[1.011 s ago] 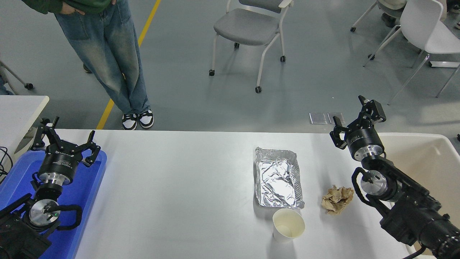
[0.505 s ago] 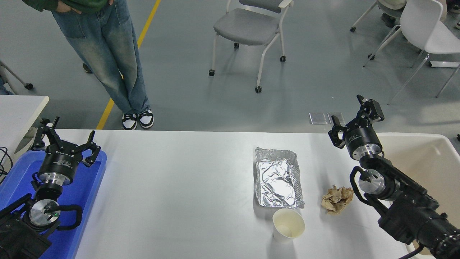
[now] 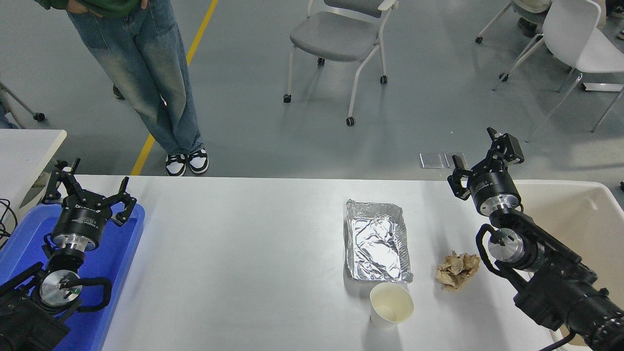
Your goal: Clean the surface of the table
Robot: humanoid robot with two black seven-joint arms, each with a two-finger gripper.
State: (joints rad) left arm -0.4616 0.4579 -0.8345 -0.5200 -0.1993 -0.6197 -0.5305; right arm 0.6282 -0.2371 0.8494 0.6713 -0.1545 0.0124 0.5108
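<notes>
The white table surface (image 3: 243, 253) fills the lower half of the head view. On it lie a silver foil tray (image 3: 378, 241), a white paper cup (image 3: 391, 305) standing upright just in front of the tray, and a crumpled brown paper ball (image 3: 457, 270) to the right of both. My right gripper (image 3: 486, 157) is open and empty, raised over the table's far right edge, behind the paper ball. My left gripper (image 3: 90, 186) is open and empty, parked at the lower left over the blue tray.
A blue plastic tray (image 3: 112, 253) sits at the table's left end. A cream bin (image 3: 580, 219) stands at the right edge. A smaller white table (image 3: 24, 146) is at far left. A person in jeans (image 3: 146, 83) stands beyond the far edge; chairs behind.
My right gripper has shifted only slightly, a little left and up and then back. The person has moved a little. The objects on the table have not moved.
</notes>
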